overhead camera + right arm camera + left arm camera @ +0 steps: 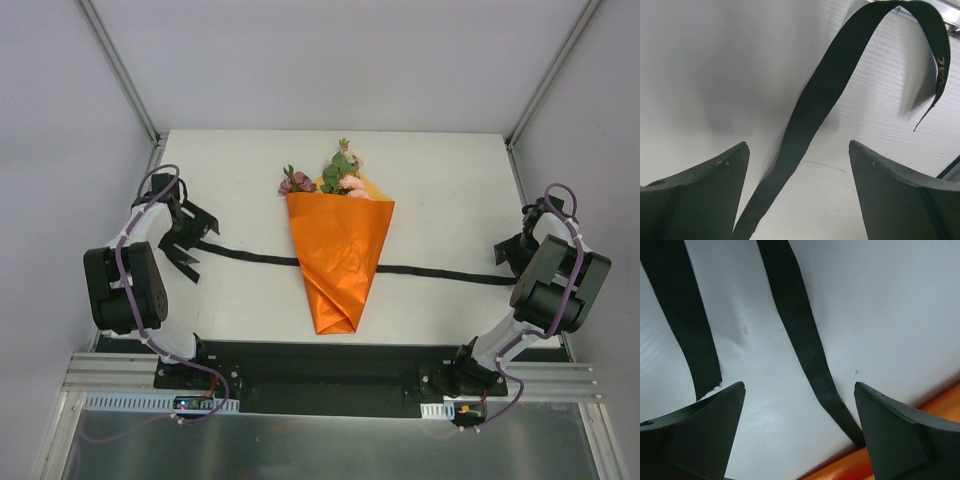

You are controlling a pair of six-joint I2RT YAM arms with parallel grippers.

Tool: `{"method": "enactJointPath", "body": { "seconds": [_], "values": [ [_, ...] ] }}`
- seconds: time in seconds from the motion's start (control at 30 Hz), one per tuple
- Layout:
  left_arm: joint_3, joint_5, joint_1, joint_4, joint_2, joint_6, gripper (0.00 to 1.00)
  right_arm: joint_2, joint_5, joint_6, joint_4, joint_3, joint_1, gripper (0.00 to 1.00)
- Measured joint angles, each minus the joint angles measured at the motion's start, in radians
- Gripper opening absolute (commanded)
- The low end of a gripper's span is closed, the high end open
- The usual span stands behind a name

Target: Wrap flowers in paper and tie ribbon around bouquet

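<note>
Ribbon point(250, 255) under bouquet point(338, 255), its ends within spread left hand point(800, 385), right hand point(797, 145).

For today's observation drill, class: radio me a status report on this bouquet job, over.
Left gripper open, right gripper open, one at each end of the ribbon. Bouquet wrapped; ribbon runs under it, untied. No obstruction seen.

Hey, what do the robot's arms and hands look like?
The left arm and right arm have black motor blocks joined by white links, with purple cables looped along them. The left hand and right hand each have two matte black wedge-shaped fingers.
</note>
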Motion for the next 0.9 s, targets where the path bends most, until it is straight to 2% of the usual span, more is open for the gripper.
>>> {"method": "enactJointPath", "body": {
  "seconds": [0.1, 0.3, 0.47, 0.67, 0.8, 0.9],
  "values": [
    [0.089, -0.066, 0.029, -0.069, 0.106, -0.045, 0.91, 0.000, 0.017, 0.006, 0.000, 0.000, 0.000, 0.83],
    [0.239, -0.174, 0.031, -0.169, 0.267, -0.114, 0.84, 0.020, 0.039, 0.006, 0.000, 0.002, -0.003, 0.82],
    [0.287, -0.223, 0.024, -0.238, 0.356, -0.177, 0.79, 0.029, 0.034, 0.006, 0.000, 0.002, -0.003, 0.81],
    [0.315, -0.235, 0.018, -0.278, 0.384, -0.233, 0.60, 0.012, 0.025, 0.011, -0.001, -0.002, 0.028, 0.82],
    [0.326, -0.235, 0.008, -0.279, 0.396, -0.264, 0.39, -0.040, -0.007, 0.024, -0.001, -0.028, 0.093, 0.82],
    [0.327, -0.235, -0.003, -0.268, 0.397, -0.284, 0.15, -0.084, -0.055, 0.039, 0.000, -0.067, 0.135, 0.83]
  ]
}}
